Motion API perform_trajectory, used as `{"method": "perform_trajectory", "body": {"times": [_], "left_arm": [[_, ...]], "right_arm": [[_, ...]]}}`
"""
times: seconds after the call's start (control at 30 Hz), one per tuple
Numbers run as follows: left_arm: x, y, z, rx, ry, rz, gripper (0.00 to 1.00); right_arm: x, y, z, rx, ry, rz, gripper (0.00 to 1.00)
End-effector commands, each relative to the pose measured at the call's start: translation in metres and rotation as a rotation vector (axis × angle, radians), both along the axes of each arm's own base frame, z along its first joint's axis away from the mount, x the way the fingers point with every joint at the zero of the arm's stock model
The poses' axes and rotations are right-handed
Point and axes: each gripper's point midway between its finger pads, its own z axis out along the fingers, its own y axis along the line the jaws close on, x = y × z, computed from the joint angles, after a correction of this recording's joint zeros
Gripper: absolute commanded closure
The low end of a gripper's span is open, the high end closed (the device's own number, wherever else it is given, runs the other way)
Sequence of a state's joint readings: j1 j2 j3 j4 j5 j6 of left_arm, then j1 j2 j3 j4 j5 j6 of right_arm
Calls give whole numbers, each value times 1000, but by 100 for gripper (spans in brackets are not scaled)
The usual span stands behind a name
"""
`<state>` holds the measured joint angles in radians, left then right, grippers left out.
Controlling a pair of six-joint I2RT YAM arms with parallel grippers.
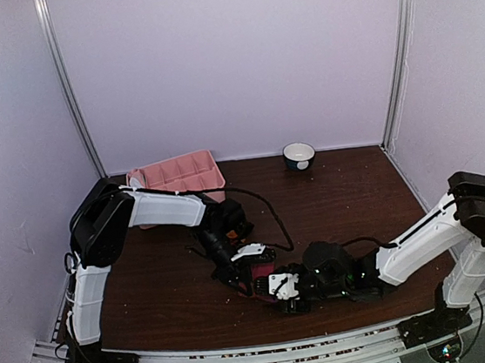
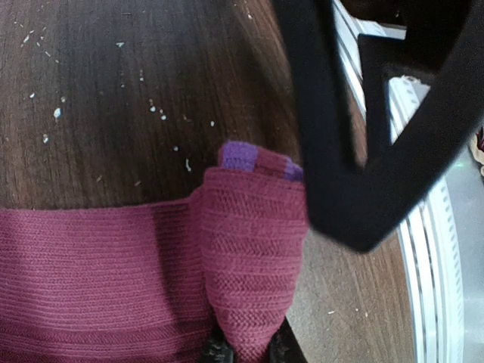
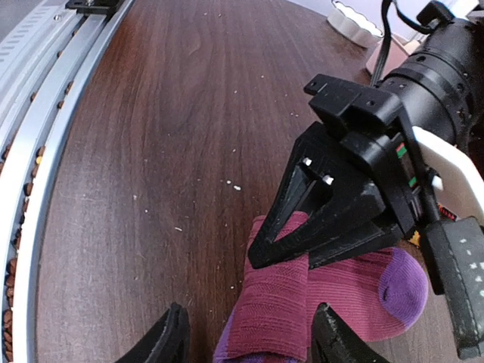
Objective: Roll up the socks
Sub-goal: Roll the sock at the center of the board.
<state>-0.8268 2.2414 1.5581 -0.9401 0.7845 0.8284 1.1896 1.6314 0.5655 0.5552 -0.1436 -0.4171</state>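
One magenta-pink sock (image 1: 260, 277) with a purple toe (image 3: 404, 291) lies on the dark wood table near the front middle. One end is folded over into a short roll (image 3: 280, 302). My left gripper (image 2: 248, 349) is shut on that fold, pinching it between its fingertips; it also shows in the right wrist view (image 3: 333, 219). My right gripper (image 3: 249, 340) is open, its fingers (image 3: 170, 336) standing either side of the rolled end without touching it. A dark lump with an orange spot (image 1: 234, 226) sits behind the left wrist; I cannot tell whether it is a black argyle sock.
A pink compartment tray (image 1: 176, 173) stands at the back left. A small white bowl (image 1: 299, 154) stands at the back middle. The metal rail (image 3: 45, 128) runs along the table's front edge close to the sock. White crumbs dot the wood (image 2: 45, 113).
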Motion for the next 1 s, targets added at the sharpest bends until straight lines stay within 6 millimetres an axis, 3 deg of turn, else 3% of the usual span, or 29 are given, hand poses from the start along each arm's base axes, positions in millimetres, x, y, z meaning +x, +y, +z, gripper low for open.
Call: {"method": "perform_trajectory", "body": {"times": [0.0,0.37,0.57,0.7,0.83,0.97], "left_arm": [[-2,16,-25,96,-18,-9,91],[-3,17,-24,94,-9,-13,91],[-3,17,-23,94,-6,-14,90],[-3,17,-22,88,-7,-24,78],[-3,17,-18,75,-20,-35,57],[3,17,-12,58,-64,-22,49]], "right_arm": [[-4,1,-22,-105,4,99,45],[22,1,-43,-206,-104,73,45],[27,-2,-52,-254,-135,69,59],[30,-6,-65,-304,-130,62,68],[30,-6,-75,-330,-77,71,78],[21,-7,-84,-367,24,104,90]]}}
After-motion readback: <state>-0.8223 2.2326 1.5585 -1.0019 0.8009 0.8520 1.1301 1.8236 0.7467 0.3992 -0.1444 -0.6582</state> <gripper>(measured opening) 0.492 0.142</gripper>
